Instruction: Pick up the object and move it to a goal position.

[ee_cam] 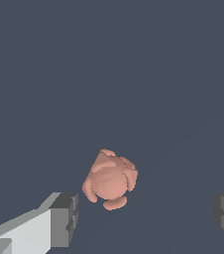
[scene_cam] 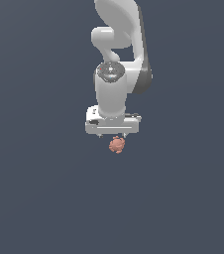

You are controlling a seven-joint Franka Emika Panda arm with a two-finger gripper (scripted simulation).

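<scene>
The object is a small lumpy salmon-pink blob (scene_cam: 117, 145) lying on the dark grey surface, just below the white gripper in the exterior view. In the wrist view the blob (ee_cam: 109, 179) sits between the two grey fingertips (ee_cam: 64, 220), nearer to that one than to the other, with clear gaps on both sides. My gripper (ee_cam: 146, 218) is open and empty, with its fingers spread far wider than the blob. In the exterior view the gripper (scene_cam: 113, 135) hangs straight down over the blob; its fingertips are barely visible there.
The white arm (scene_cam: 116, 59) rises above the gripper toward the top of the exterior view. A uniform dark grey surface (scene_cam: 44, 198) fills the remainder of both views, with no other objects or goal marker visible.
</scene>
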